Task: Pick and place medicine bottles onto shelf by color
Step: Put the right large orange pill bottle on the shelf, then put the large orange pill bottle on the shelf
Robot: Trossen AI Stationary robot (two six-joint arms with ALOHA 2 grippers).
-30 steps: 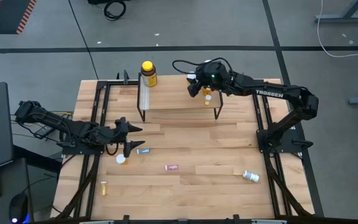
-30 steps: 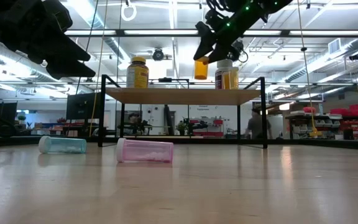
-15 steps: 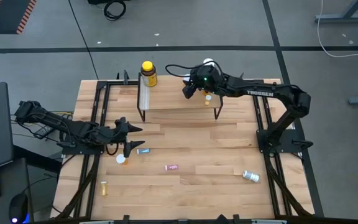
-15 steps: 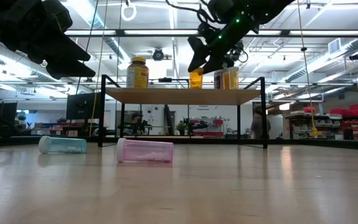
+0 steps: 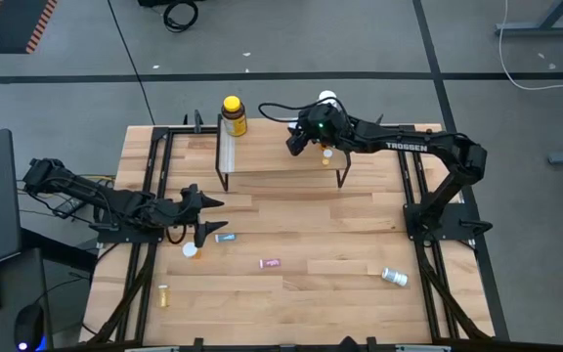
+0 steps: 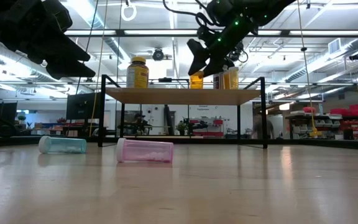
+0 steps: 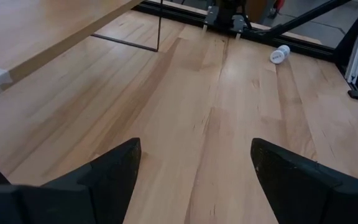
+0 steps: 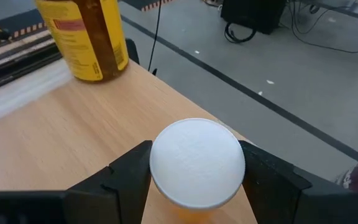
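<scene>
The right end effector (image 8: 194, 180) is clamped on a white-capped orange vial (image 8: 196, 163) — held upright over the shelf (image 5: 280, 156), at its far right part, beside other vials (image 6: 227, 78). The yellow bottle (image 5: 233, 114) stands at the shelf's far left. The left end effector (image 5: 206, 217) hangs over the surface (image 5: 321, 225) with fingers wide apart, empty — a teal vial (image 5: 225, 238) lies just beside it.

The shelf (image 5: 281, 156) stands at the table's (image 5: 311, 293) far edge. A big bottle (image 5: 233, 114) sits on its left end; the right gripper (image 5: 299, 143) holds a vial (image 6: 196, 79) over its right part, beside two more vials (image 6: 226, 78). The left gripper (image 5: 206, 217) hovers at the table's left, with small vials (image 5: 225, 238) lying nearby.
</scene>
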